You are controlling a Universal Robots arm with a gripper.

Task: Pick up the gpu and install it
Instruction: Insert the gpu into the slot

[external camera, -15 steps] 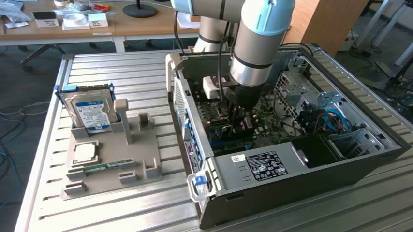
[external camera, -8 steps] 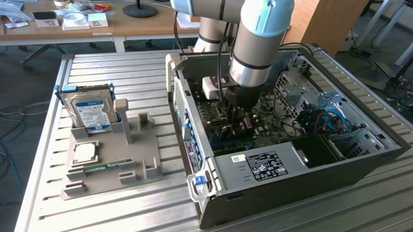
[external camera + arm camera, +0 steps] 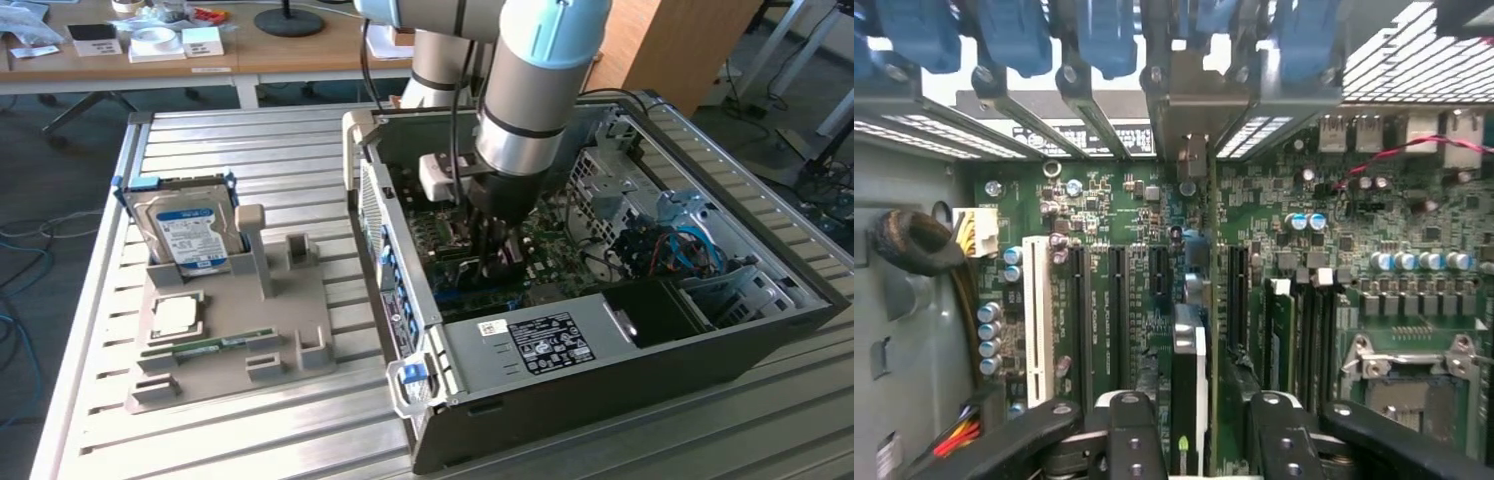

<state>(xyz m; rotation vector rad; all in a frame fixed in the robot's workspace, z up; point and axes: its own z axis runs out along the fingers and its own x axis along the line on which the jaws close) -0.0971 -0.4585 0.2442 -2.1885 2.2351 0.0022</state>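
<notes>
The arm reaches down into the open computer case (image 3: 601,300), which lies on its side on the slatted metal desk (image 3: 240,140). The claw (image 3: 497,255) sits low over the motherboard (image 3: 547,250), near the middle of the case.

In the wrist view the claw (image 3: 1189,425) has its two black fingers (image 3: 1129,430) standing apart, one on each side of the gpu (image 3: 1192,370), with a gap showing between each finger and the card. The gpu stands on edge in the motherboard (image 3: 1114,210), in line with the row of long expansion slots (image 3: 1116,300), its silver end bracket (image 3: 1192,150) reaching up to the case's rear slot openings with their blue clips (image 3: 1104,35). Whether the card is fully seated in its slot cannot be told.

Outside the case, toward the exterior view's left, a grey parts holder (image 3: 227,330) rests on the desk, with a hard drive (image 3: 187,232) bearing a blue-white label standing upright in it.
</notes>
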